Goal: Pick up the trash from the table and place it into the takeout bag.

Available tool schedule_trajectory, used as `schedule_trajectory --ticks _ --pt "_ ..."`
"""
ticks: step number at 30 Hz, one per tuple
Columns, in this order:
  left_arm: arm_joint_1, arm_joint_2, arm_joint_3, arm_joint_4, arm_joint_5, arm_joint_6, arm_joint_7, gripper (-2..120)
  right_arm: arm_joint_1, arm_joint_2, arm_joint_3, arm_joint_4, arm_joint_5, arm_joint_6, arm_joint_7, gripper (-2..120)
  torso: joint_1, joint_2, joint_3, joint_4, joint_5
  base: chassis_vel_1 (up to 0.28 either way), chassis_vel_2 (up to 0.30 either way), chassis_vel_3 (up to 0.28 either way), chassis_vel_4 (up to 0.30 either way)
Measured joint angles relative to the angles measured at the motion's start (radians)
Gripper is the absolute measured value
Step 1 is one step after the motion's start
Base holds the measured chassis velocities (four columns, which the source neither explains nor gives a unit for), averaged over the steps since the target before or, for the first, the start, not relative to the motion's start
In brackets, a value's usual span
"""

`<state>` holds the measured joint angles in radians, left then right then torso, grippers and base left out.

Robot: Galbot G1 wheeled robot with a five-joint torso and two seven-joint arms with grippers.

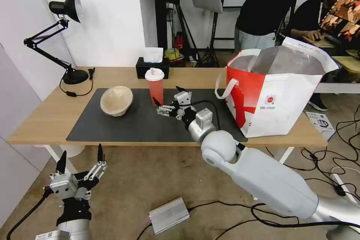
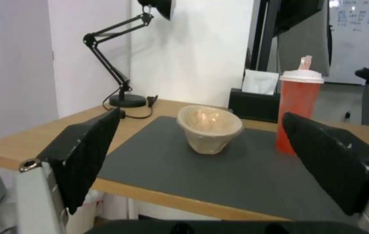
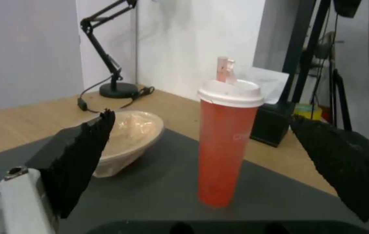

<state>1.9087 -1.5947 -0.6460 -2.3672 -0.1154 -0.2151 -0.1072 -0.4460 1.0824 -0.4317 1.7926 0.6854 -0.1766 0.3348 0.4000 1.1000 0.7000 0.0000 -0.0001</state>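
On the grey mat (image 1: 138, 123), the right pincer (image 1: 167, 99) hangs spread just beside one red drink cup (image 1: 155, 86); one pulp bowl (image 1: 116, 100) lies tilted; the takeout bag (image 1: 277, 93) stands at the surface's (image 1: 45, 116) right edge; left pincer (image 1: 80, 161) spread, below the front edge.

left end effector (image 1: 80, 156): low, fingers spread | right end effector (image 1: 167, 95): extended, fingers spread

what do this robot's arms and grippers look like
Both arms are smooth silver-grey metal with rounded ball-like joints. The right gripper and left gripper have silver linkage mechanisms ending in pointed black fingers with textured black pads. A black cable loops along the right wrist, and another trails from the left wrist.
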Motion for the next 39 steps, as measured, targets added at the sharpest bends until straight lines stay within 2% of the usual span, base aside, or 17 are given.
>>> schedule_trajectory --ticks 15,22,39 --pt "-0.002 0.000 0.003 0.015 0.003 0.001 0.001 100 0.069 0.108 0.020 -0.148 0.051 -0.115 0.037 100 0.000 0.000 0.000 0.0000 0.0001 0.000 0.000 0.000 0.000" --pt "-0.004 0.000 0.003 0.016 0.002 0.001 0.001 100 0.079 0.132 0.027 -0.201 0.052 -0.121 0.036 100 0.000 0.000 0.000 0.0000 0.0001 0.000 0.000 0.000 0.000" --pt "0.000 0.001 0.003 0.013 -0.003 0.001 0.002 100 0.129 0.250 0.041 -0.385 0.049 -0.099 -0.023 100 0.000 0.000 0.000 0.0000 0.0001 0.000 0.000 0.000 0.000"
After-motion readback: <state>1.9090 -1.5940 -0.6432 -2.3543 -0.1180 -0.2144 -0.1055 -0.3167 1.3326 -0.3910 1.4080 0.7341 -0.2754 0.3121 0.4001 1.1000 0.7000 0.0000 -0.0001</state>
